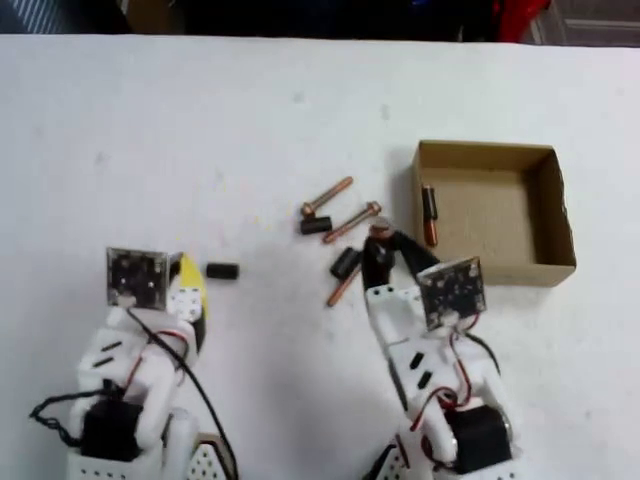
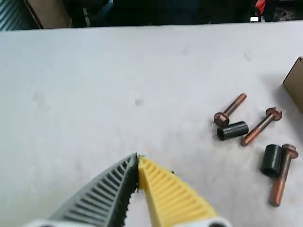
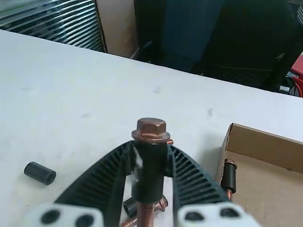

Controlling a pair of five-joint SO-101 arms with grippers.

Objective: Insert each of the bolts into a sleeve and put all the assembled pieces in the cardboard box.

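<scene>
Okay, nearest first. The left gripper [image 2: 138, 161] sits low over the table [image 1: 200, 120] with its grey and yellow fingers pressed together, holding nothing. A loose sleeve [image 1: 222, 271] lies just beside it.

The right gripper [image 3: 150, 145] is clamped on a black held sleeve [image 3: 149, 165] with a copper held bolt [image 3: 151, 129] through it. The bolt's head is up and its shank pokes out below. So one assembled piece is in hand, off the table and near the box's wall.

Just past that gripper is the unassembled scatter:
- The near bolt [image 1: 343, 287] touches the near sleeve [image 1: 346, 263].
- The middle bolt [image 1: 352, 222] comes next.
- The far sleeve [image 1: 316, 225] sits at the head of the far bolt [image 1: 327, 196].

Farthest out is the cardboard box [image 1: 545, 215], open-topped. One finished piece [image 1: 430, 215] lies inside along the wall nearest the scatter.

The step in hand looks like delivery to the box. To do it well:
- Keep the squeeze on the sleeve and the head on top, or the bolt may slide out.
- Lift clear of the cardboard wall before crossing it, since clipping it would shove the light box.
- Open the fingers low over bare floor beside the finished piece, not from a height.

Three pairs remain after that.
</scene>
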